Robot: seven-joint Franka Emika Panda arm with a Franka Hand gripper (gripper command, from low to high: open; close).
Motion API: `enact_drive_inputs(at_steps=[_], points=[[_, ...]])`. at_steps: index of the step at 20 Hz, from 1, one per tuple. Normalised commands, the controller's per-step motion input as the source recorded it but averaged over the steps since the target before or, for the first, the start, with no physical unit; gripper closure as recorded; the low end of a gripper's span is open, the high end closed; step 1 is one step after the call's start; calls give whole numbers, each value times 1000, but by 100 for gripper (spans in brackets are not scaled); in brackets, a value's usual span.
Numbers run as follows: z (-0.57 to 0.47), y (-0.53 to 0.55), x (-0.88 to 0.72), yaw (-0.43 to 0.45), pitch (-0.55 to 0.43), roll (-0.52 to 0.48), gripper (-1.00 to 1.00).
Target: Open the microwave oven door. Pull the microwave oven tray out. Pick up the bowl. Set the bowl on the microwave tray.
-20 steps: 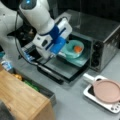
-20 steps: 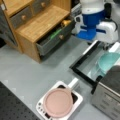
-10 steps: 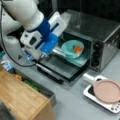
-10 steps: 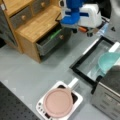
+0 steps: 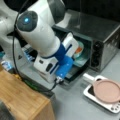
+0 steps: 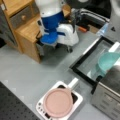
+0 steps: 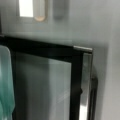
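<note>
The silver microwave oven (image 5: pixel 102 37) (image 6: pixel 110 97) stands with its door (image 6: pixel 91 62) (image 7: pixel 45 85) folded down flat. The pale teal bowl (image 5: pixel 79 50) (image 6: pixel 108 61) with orange food sits at the oven's mouth, beyond the door. The tray is a thin strip under it (image 5: pixel 81 61). In both front views my gripper (image 5: pixel 72 50) (image 6: pixel 70 47) hangs out past the door's outer edge, apart from the bowl and holding nothing. In the wrist view there is the glass door, its handle (image 7: pixel 93 100) and the bowl's rim (image 7: pixel 5 82) at the left edge.
A pink pan (image 5: pixel 107 91) (image 6: pixel 58 102) lies on a white slab with buttons (image 5: pixel 90 93) (image 6: pixel 77 98) in front of the oven. A wooden drawer cabinet (image 5: pixel 22 100) (image 6: pixel 22 22) stands close to the arm. Cables trail by the arm's base (image 5: pixel 15 57).
My gripper has drawn back from the bowl and away from the oven's mouth, out past the open door. The bowl has stayed where it was in the oven.
</note>
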Motion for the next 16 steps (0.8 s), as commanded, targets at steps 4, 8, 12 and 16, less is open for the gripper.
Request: enact_drive_inputs(at_steps=[4, 8, 12, 16], points=[[-115, 605, -235, -203, -35, 126, -100], [-227, 652, -402, -264, -112, 78, -100], [-443, 383, -379, -233, -241, 51, -100], [-550, -169, -267, -135, -308, 77, -100]])
